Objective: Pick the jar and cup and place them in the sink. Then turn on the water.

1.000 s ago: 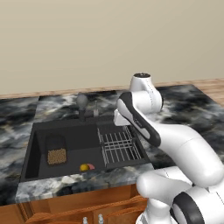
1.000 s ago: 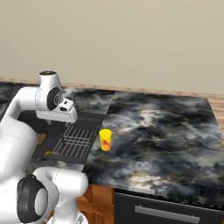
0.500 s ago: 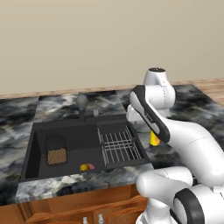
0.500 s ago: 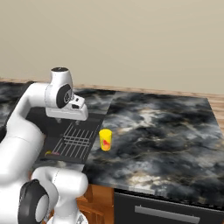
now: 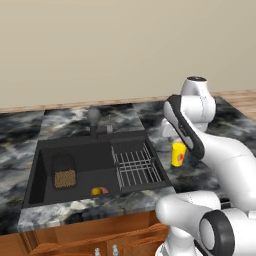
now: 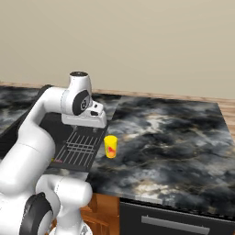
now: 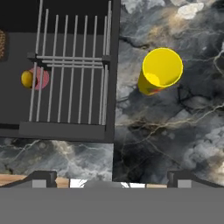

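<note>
Dark marbled stone tabletop [image 6: 174,137] over wooden cabinets, with the large black rectangular sink [image 5: 80,162] recessed in it. Small bright yellow cup with a red mark [image 5: 178,153] stands upright directly on the tabletop, just beside the sink's right rim, apart from it.

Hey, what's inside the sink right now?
In the sink sit the jar, a small yellow-and-pink blob and a wire rack. The floor under the rack shows dark through the bars. The cup stands outside on the counter.
</note>
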Available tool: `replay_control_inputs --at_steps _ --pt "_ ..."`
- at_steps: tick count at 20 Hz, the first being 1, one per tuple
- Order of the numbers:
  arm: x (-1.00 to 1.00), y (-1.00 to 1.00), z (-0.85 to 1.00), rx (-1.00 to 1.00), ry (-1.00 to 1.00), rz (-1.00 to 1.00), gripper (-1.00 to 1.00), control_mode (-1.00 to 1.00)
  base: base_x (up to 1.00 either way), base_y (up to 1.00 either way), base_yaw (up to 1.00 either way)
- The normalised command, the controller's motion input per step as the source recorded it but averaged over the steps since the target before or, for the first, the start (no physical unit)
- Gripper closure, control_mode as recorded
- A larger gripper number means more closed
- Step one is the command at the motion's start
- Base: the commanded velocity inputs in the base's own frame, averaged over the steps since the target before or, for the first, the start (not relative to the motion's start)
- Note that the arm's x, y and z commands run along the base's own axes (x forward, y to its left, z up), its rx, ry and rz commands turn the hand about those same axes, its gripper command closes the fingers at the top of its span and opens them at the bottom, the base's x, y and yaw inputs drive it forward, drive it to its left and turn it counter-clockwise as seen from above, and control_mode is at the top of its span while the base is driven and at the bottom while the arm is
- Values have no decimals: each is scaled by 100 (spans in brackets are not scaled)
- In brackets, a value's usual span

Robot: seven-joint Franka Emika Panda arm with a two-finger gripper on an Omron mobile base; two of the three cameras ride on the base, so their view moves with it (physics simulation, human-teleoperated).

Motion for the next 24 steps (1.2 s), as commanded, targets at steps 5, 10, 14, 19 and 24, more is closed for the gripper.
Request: replay_control_inputs --at_steps 5,10,14,19,24 --pt "0 -55 0 0 0 0 -100 -100 0 0 0" --pt "0 -50 0 0 0 0 -100 -100 0 0 0" --pt "0 -46 0 0 0 0 -100 -100 0 0 0" --pt "5 -24 0 0 0 0 -100 -100 0 0 0" --pt "11 -18 0 0 0 0 -100 -100 0 0 0"
